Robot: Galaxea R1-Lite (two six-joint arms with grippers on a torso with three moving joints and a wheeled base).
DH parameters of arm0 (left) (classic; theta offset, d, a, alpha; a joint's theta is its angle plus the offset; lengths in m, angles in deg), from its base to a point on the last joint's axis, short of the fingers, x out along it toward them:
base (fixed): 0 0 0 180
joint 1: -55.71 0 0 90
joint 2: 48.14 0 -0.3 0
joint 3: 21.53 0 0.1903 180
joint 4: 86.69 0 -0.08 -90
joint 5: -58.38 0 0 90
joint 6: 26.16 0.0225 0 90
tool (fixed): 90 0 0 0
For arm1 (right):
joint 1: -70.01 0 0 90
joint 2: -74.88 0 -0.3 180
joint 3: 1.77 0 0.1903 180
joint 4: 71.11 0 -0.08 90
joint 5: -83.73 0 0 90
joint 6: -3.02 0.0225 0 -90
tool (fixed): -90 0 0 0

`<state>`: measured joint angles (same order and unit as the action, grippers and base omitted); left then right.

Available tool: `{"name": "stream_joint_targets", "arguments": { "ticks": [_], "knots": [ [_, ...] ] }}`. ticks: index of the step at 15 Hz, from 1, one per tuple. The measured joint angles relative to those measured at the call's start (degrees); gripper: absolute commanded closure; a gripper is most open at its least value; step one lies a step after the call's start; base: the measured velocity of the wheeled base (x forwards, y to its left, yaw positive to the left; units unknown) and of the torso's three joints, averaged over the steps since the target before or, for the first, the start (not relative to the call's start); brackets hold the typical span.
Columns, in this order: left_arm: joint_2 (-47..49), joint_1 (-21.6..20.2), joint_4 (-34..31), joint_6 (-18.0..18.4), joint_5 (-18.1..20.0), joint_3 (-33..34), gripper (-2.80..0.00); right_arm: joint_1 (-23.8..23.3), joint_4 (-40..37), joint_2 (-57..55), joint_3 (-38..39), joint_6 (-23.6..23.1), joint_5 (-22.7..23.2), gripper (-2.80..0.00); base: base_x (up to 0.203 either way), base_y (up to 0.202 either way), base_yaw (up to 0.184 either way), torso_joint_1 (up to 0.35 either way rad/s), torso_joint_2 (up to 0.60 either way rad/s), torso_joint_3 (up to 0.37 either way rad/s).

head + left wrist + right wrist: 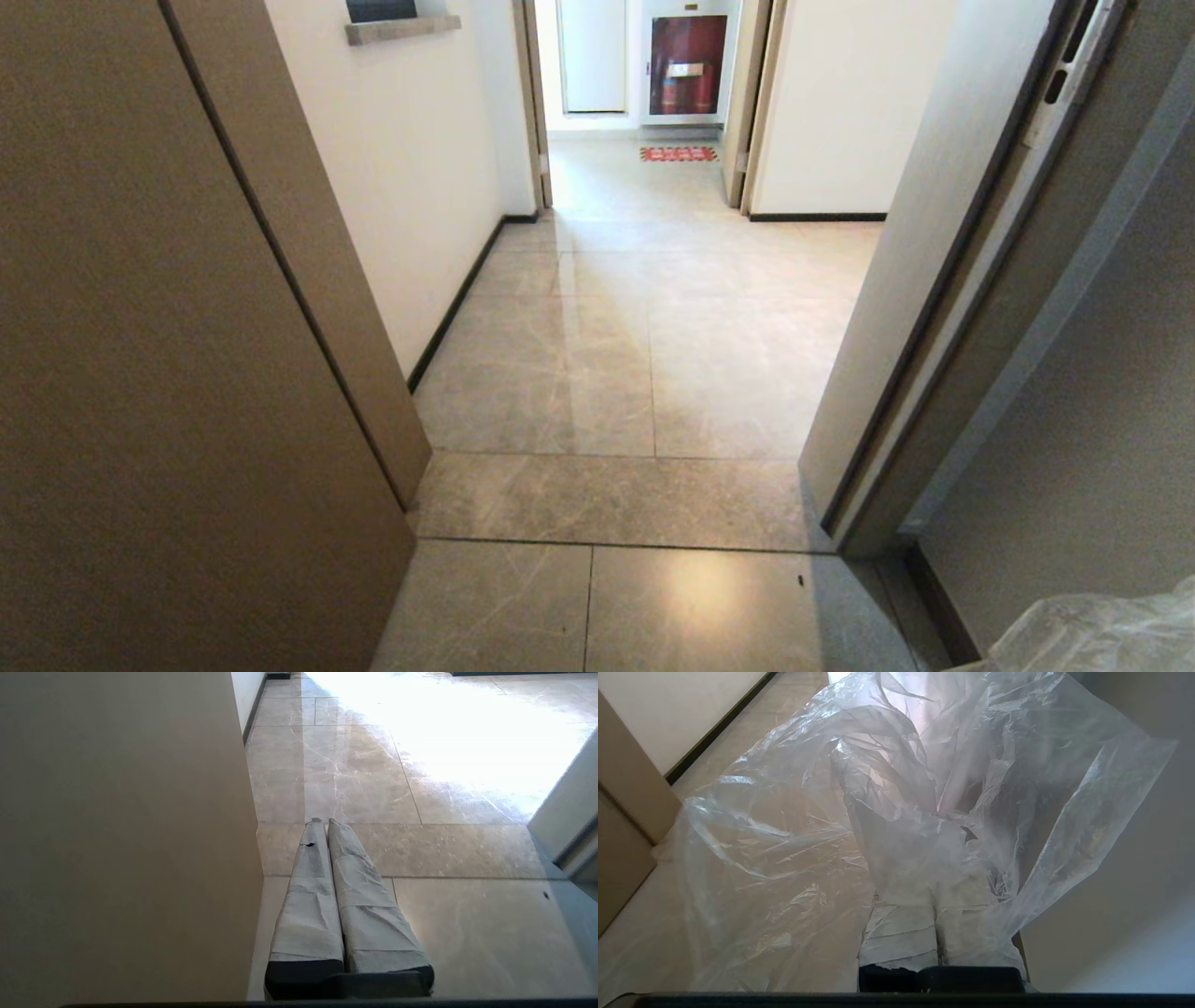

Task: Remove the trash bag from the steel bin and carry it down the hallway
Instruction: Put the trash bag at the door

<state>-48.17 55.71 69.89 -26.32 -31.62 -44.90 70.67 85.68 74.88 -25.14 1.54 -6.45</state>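
Only a crinkled corner of the trash bag [1102, 630] is showing in the head view, at the foot of the open door [1055, 308], with the hallway [635, 308] running ahead to a red mat [679, 153]. The right wrist view is showing the bag [896, 812] billowing over the right gripper [934, 891], whose jaws are clenching its plastic. The left gripper [323, 822] is hanging empty, jaws pressed together, beside a brown panel [121, 835]. No writing is legible.
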Motion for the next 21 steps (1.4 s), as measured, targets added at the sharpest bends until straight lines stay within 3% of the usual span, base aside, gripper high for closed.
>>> {"name": "stream_joint_targets", "arguments": {
  "ticks": [21],
  "knots": [
    [0.02, 0.0, -0.02, 0.01, 0.02, 0.0, 0.0, 0.02, 0.0, 0.0, 0.0, 0.0, 0.02, 0.0, 0.192, 0.0, 0.001, 0.002, 0.0, 0.002]
  ]
}}
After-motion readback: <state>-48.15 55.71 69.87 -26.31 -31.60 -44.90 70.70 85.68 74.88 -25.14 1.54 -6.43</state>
